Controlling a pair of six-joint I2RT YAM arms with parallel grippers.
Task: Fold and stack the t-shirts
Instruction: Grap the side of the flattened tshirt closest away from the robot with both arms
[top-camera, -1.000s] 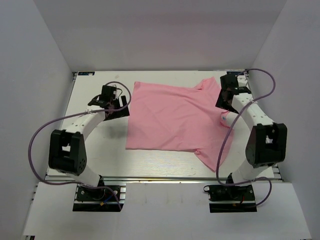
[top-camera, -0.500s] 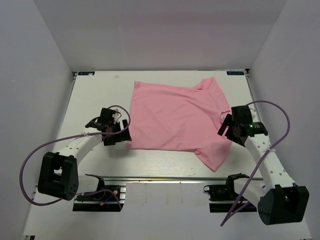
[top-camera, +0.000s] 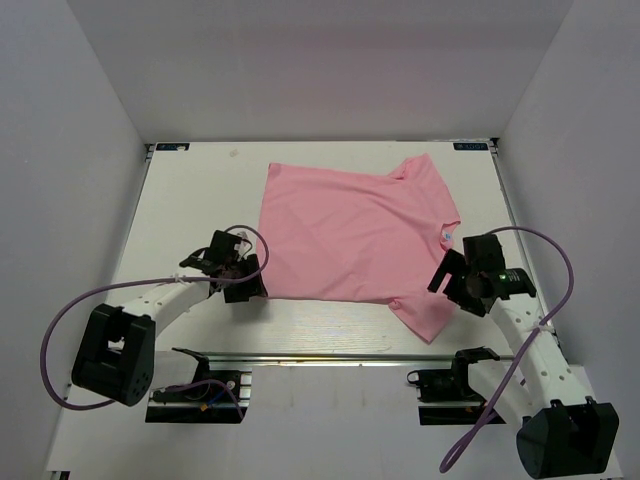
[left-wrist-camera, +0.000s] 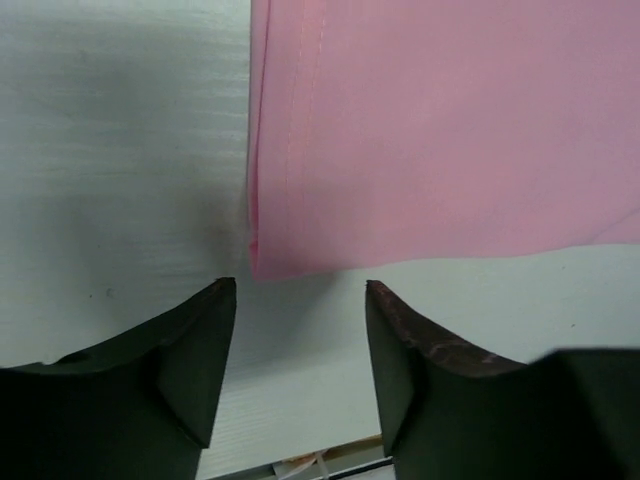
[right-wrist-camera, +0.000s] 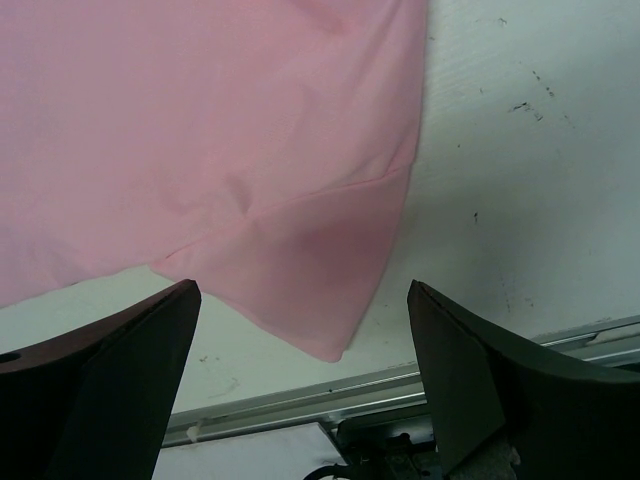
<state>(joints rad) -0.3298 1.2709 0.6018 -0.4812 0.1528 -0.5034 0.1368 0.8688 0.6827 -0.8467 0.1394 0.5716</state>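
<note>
The light-pink t-shirt (top-camera: 350, 235) lies flat on the white table, unfolded, with one sleeve pointing to the near right. My left gripper (top-camera: 248, 288) is open and empty, low beside the shirt's near left corner (left-wrist-camera: 262, 265); that corner lies just beyond its fingertips. My right gripper (top-camera: 448, 285) is open and empty, held over the near right sleeve (right-wrist-camera: 320, 290), whose tip shows between its fingers.
The table (top-camera: 190, 200) is white and bounded by grey walls on three sides. A metal rail (top-camera: 330, 357) runs along the near edge, seen also in the right wrist view (right-wrist-camera: 380, 385). Both arm bases stand below it.
Both arms have swung from the far side of the table toward the near edge. The left gripper moved to the shirt's near left corner, the right gripper to the near right sleeve. The shirt has not moved.
</note>
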